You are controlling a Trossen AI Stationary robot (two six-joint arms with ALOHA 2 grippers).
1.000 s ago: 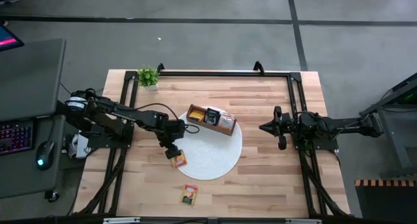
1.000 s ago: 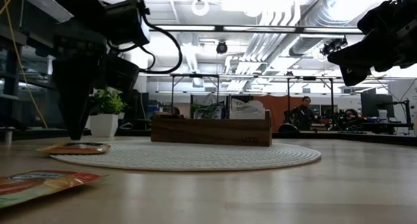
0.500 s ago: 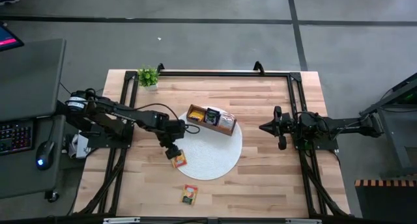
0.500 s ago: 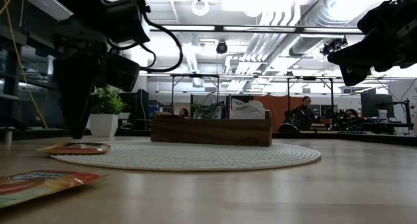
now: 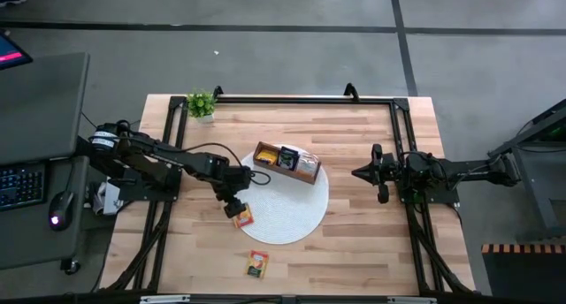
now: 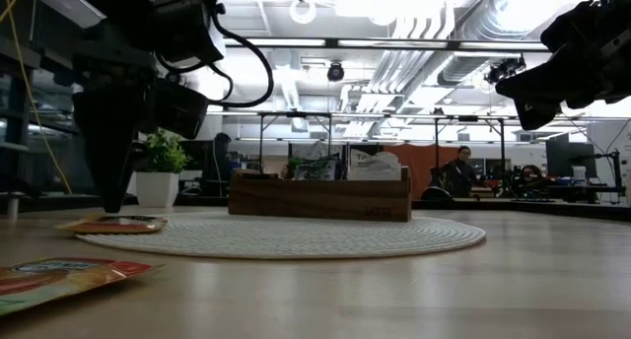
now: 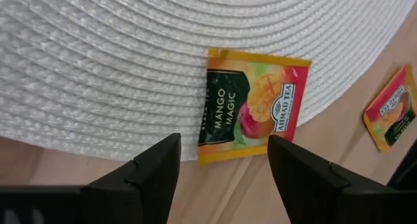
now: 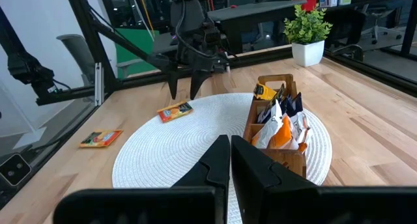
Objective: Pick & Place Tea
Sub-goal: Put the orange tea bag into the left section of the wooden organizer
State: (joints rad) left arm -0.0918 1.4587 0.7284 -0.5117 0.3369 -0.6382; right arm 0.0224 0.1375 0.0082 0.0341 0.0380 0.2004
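Observation:
An orange and dark "Mango Magic" tea sachet (image 7: 253,104) lies flat on the rim of the round white placemat (image 5: 287,207), one edge overhanging the wood; it also shows in the high view (image 5: 241,216) and low view (image 6: 113,223). My left gripper (image 7: 225,151) is open and hovers just above it (image 5: 232,203), one finger on either side, apart from it (image 6: 106,196). A second sachet (image 5: 256,264) lies on the bare table nearer the near edge. My right gripper (image 8: 230,152) is shut and waits above the table's right side (image 5: 361,173).
A brown wooden box (image 5: 286,161) holding several upright sachets stands on the far part of the placemat. A small potted plant (image 5: 201,103) sits at the far left corner. Bare wood lies between the placemat and the right arm.

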